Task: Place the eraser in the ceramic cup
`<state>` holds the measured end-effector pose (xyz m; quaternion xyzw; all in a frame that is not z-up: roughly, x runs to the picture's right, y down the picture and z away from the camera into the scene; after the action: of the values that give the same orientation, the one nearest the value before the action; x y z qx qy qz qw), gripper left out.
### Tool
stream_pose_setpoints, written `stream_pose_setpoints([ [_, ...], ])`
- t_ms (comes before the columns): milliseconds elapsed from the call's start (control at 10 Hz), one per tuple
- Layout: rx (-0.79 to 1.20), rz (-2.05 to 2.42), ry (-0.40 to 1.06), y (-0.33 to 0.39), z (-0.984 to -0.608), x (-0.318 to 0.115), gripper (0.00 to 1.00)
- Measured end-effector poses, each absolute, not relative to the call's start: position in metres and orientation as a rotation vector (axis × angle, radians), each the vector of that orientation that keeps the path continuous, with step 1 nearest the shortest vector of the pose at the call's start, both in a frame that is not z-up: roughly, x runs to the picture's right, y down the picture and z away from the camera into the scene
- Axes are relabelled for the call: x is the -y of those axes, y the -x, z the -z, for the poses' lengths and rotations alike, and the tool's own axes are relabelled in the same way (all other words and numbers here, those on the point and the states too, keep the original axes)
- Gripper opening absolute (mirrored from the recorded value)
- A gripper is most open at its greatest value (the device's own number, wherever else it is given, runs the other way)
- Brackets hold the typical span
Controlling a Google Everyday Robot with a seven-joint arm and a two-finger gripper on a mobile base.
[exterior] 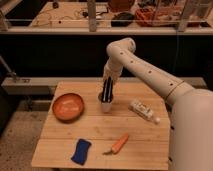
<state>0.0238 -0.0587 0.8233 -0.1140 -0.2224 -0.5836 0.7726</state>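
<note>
The small white ceramic cup stands upright near the middle of the wooden table, just right of the orange bowl. My gripper hangs straight down from the white arm, and its dark tip reaches into the cup's mouth. The eraser is hidden; I cannot tell whether it is inside the cup or at the gripper's tip.
A wide orange bowl sits at the left. A white tube-like object lies to the right of the cup. An orange carrot and a blue sponge-like block lie near the front edge. A dark counter runs behind the table.
</note>
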Motion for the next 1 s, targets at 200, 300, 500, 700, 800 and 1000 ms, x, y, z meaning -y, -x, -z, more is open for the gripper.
stream_pose_setpoints([
  [200, 0.481, 1.272, 0.244, -0.0238, -0.8232, 0.0589, 0.18],
  [300, 0.481, 1.275, 0.243, -0.0239, -0.8234, 0.0588, 0.18],
  [500, 0.482, 1.281, 0.239, -0.0233, -0.8227, 0.0592, 0.22],
  [700, 0.481, 1.288, 0.236, -0.0232, -0.8224, 0.0597, 0.22],
  [800, 0.482, 1.292, 0.235, -0.0233, -0.8227, 0.0595, 0.21],
  [1000, 0.481, 1.297, 0.232, -0.0233, -0.8224, 0.0596, 0.16],
])
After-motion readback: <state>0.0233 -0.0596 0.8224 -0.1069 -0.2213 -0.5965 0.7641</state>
